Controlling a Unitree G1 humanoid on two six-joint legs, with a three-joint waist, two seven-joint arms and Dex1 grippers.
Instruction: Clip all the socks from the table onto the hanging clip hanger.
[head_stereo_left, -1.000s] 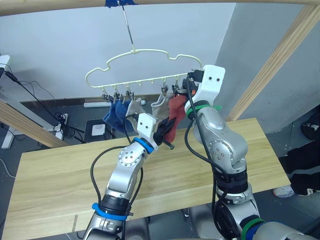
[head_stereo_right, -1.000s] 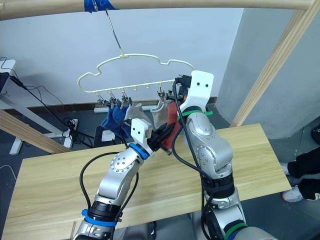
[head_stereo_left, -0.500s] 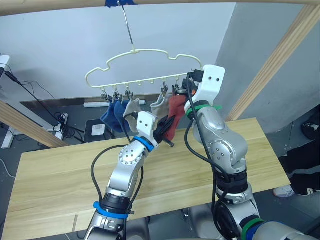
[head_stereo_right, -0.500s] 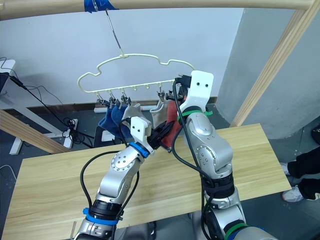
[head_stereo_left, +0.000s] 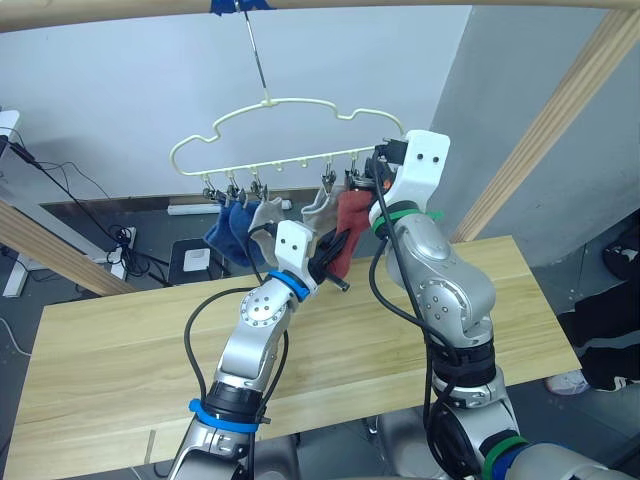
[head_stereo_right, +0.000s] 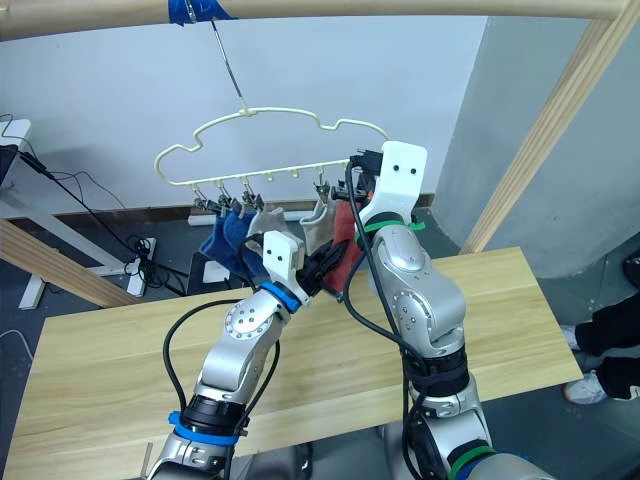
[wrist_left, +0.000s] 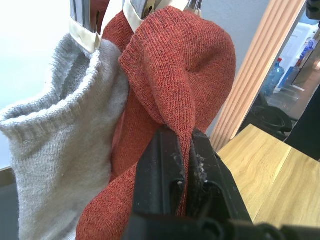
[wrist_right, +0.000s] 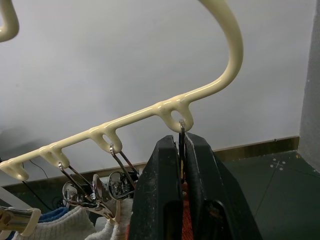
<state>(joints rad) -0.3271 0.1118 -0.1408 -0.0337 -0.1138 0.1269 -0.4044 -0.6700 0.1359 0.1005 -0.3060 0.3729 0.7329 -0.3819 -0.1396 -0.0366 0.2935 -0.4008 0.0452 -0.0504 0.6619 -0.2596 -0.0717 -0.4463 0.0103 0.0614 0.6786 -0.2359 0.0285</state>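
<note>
The clip hanger (head_stereo_left: 290, 135) hangs from the wooden rail above the tabletop (head_stereo_left: 120, 340), with blue socks (head_stereo_left: 230, 228), grey socks (head_stereo_left: 268, 212) and a rust-red sock (wrist_left: 175, 85) along its row of clips. The left claw (wrist_left: 184, 150) pinches a fold of the rust-red sock. The right claw (wrist_right: 181, 150) is pressed together on the end metal clip (wrist_right: 181, 131) just under the hanger's bar
</note>
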